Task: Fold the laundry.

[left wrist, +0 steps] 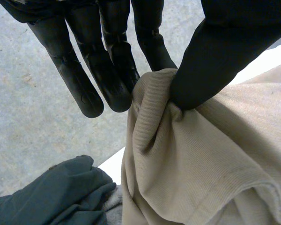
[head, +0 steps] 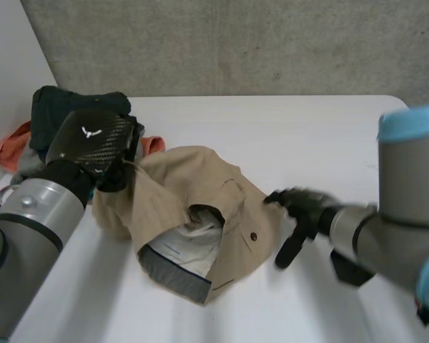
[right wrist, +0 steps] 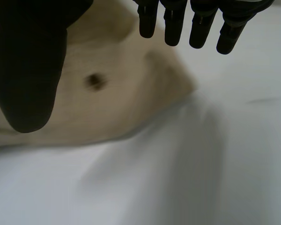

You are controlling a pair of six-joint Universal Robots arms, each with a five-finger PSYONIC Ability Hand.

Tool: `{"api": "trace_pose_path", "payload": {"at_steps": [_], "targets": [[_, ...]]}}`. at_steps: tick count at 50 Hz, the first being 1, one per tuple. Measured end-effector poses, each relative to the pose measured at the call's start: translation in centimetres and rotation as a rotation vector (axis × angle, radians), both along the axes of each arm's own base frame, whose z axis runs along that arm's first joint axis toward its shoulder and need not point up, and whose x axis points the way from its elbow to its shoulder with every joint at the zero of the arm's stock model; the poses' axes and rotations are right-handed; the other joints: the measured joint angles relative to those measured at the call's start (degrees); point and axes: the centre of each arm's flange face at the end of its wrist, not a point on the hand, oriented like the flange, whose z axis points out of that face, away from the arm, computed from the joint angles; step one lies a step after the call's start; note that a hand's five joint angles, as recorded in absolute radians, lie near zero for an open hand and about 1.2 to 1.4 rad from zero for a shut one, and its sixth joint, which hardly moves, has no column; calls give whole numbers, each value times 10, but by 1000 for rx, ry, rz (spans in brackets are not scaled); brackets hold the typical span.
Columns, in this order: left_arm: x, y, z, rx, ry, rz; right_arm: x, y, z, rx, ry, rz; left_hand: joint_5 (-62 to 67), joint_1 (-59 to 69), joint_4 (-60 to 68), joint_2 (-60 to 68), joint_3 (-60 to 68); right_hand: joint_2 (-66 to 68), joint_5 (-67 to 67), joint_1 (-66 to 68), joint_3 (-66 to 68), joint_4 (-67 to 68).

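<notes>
Right now we have the crumpled tan cotton garment (head: 193, 186), with its grey-lined waistband (head: 168, 275) and small dark button (head: 254, 236), held up off the white table (head: 307, 121) by our left hand and hanging between our two hands. Our left hand (head: 93, 143) is closed on it, with the thumb (left wrist: 210, 61) pinching a fold of one edge against the fingers (left wrist: 114, 79). Our right hand (head: 304, 207) sits just beside the opposite, buttoned edge, fingers straight and loosely spread, holding nothing; we cannot tell whether it touches the cloth. We judge that the garment's long axis runs from one hand across to the other, so the right hand is nearer the free side and need only reach in towards the button. Beyond the left hand, a dark green garment (head: 64, 103) and an orange cloth (head: 11, 146) lie in a loose heap on the table.
</notes>
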Motion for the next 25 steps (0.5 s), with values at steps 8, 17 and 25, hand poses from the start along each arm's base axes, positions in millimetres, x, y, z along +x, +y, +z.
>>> {"api": "trace_pose_path", "payload": {"at_steps": [8,17,25], "targets": [[0,-4,-1,38,31,-53,31,21,-40,-56,-68,73,0,0,0,0,0,80,71,75,79,78],[0,-1,-4,86,42,-58,38,-27,-37,-303,34,-83,0,0,0,0,0,545,516,486,541,550],[-4,28,-1,129,55,-101,20,-113,22,-571,29,-158,0,0,0,0,0,545,516,486,541,557]]}}
